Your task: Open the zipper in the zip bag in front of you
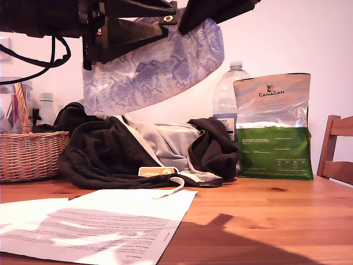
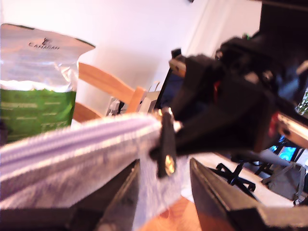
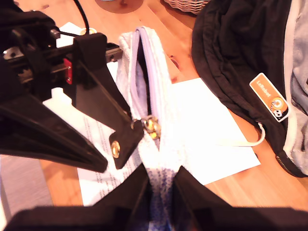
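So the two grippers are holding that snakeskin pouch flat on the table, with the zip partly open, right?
Not flat on the table: the exterior view shows the pouch held in the air above the black garment. The zip is indeed partly open.

Bare wood lies open along the wooden table's [image 1: 259,221] front edge toward the exterior view's right. White printed paper sheets [image 1: 105,221] cover the front toward that view's left. Behind them a heaped black-and-grey garment [image 1: 138,152], woven wicker basket [image 1: 27,154], clear plastic bottle [image 1: 229,96] and green-and-silver foil bag [image 1: 273,127] block the back edge.
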Controlling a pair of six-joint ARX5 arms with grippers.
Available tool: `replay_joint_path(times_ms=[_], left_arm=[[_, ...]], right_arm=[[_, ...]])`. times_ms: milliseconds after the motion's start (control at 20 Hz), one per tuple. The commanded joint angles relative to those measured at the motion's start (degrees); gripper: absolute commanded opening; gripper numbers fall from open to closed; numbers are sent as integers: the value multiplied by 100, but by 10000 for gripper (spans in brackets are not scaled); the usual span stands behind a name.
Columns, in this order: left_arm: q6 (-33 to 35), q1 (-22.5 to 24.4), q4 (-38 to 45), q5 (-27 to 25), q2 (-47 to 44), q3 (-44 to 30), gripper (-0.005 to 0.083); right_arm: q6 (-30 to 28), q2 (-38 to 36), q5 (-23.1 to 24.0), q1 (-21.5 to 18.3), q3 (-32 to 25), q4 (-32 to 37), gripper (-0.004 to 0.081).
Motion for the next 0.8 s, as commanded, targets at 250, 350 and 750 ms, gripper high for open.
replay_joint_path(times_ms=[250,350,750], left_arm=[[-15,-68,81,7,35,76,-22],[-37,-68,76,9,33,76,-22],[-140,-68,-203,72,33,79,-22]], right_arm=[[15,44,11,94,-101,68,-10],[-26,44,120,92,-101,26,-10],[-1110,44,1158,90,-101,-267,-10]])
